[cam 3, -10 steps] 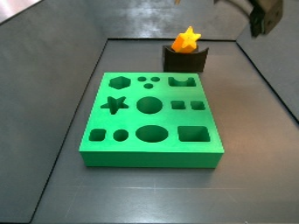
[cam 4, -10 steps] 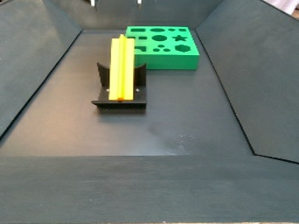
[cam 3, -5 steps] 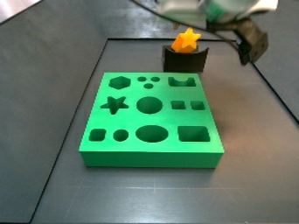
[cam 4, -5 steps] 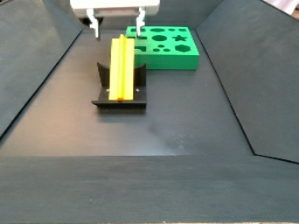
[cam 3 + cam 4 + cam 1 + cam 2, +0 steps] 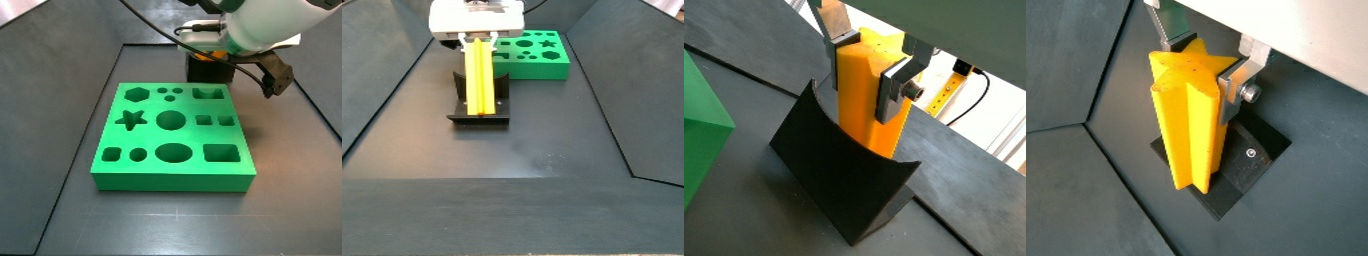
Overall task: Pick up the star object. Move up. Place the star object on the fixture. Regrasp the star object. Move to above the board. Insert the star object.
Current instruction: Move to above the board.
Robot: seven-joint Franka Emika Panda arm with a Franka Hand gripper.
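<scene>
While it stands on the fixture (image 5: pixel 477 108), the yellow-orange, star-sectioned star object (image 5: pixel 1192 115) is flanked by the gripper (image 5: pixel 1197 62) fingers (image 5: pixel 898 83), grip uncertain.

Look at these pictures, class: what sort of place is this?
Probably a robot test bench for peg insertion. A green board of shaped holes lies on a dark walled floor; the gripper straddles a yellow star object standing on the fixture.

The star object (image 5: pixel 480 75) stands at a slant in the fixture (image 5: pixel 478 115); the gripper (image 5: pixel 477 40) is at its top end, one finger (image 5: pixel 836 22) on each side of it; the board (image 5: pixel 531 53) lies behind the fixture, toward the floor's far right corner.
</scene>
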